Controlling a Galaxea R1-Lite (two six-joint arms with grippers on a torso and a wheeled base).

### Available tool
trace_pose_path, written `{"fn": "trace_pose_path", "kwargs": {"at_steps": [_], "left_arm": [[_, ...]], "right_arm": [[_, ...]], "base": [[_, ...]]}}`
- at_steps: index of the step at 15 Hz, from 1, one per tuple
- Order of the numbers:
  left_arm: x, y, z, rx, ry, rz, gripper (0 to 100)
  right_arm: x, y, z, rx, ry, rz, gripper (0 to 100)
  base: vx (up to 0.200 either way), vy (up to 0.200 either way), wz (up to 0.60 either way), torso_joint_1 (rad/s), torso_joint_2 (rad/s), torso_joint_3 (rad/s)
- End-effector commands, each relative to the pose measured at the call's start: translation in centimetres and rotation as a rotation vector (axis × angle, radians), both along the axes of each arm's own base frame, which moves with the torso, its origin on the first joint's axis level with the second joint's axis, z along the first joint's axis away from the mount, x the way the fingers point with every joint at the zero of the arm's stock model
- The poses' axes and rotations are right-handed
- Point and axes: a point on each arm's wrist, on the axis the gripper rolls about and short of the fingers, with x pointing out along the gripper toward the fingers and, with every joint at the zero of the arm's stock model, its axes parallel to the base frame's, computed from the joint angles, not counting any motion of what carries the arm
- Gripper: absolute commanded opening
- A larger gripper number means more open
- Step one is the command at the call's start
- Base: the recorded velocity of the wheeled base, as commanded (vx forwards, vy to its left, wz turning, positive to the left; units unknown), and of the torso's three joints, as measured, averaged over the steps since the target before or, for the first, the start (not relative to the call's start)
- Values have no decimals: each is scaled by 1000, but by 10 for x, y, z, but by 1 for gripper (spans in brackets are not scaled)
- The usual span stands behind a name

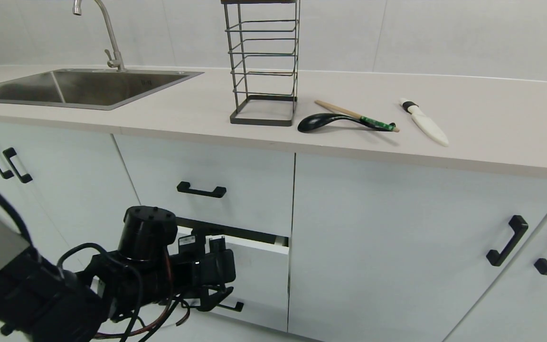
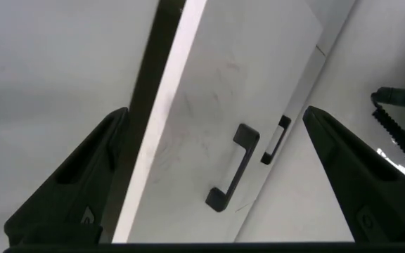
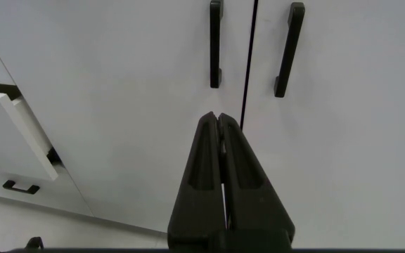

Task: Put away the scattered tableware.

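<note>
1. Kitchen, mid-task: your left tool (image 1: 216, 294) hangs low in front of the bottom drawer (image 1: 259, 270) with its fingers spread wide. In the left wrist view the drawer's black handle (image 2: 232, 169) sits framed between them, unclamped (whether a finger touches it cannot be told).
2. The drawer is ajar, with a dark gap along its top edge. The step in hand looks like opening it to take the tableware.
3. Your right tool (image 3: 220, 119) is pressed together and carries nothing. It points at white cabinet doors (image 3: 118, 70) with black handles.
4. The tableware lies up on the bench (image 1: 492, 123). A black spoon (image 1: 325, 121) has wooden chopsticks (image 1: 344, 112) lying against its handle, and a white knife (image 1: 425, 122) sits to their right, apart from both.
5. The next move, as judged from here, is to hook a finger of the open left tool over the drawer's top edge and pull straight out until the drawer is wide enough to load. After that an arm must rise to the bench (the spoon is nearest the drawer).
6. The bench is pale and smooth. A wire rack (image 1: 264, 61) stands upright just left of the spoon, a steel sink (image 1: 83, 88) with a tap (image 1: 107, 33) sits at the far left, and a pale tiled wall runs behind.
</note>
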Motion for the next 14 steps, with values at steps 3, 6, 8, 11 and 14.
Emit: {"fn": "trace_pose_path", "kwargs": {"at_steps": [3, 6, 8, 11, 14], "left_arm": [[34, 2, -43, 42, 74, 56, 100], [31, 3, -50, 46, 84, 53, 100], [6, 9, -39, 37, 75, 29, 100], [-44, 26, -9, 7, 34, 4, 100], [-64, 33, 2, 0, 18, -14, 100]], "right_arm": [[0, 0, 0, 0, 2, 1, 0], [0, 0, 0, 0, 2, 1, 0], [0, 0, 0, 0, 2, 1, 0], [0, 0, 0, 0, 2, 1, 0], [0, 0, 0, 0, 3, 1, 0]], "base": [[0, 0, 0, 0, 0, 0], [0, 0, 0, 0, 0, 0], [0, 0, 0, 0, 0, 0], [0, 0, 0, 0, 0, 0], [0, 0, 0, 0, 0, 0]]}}
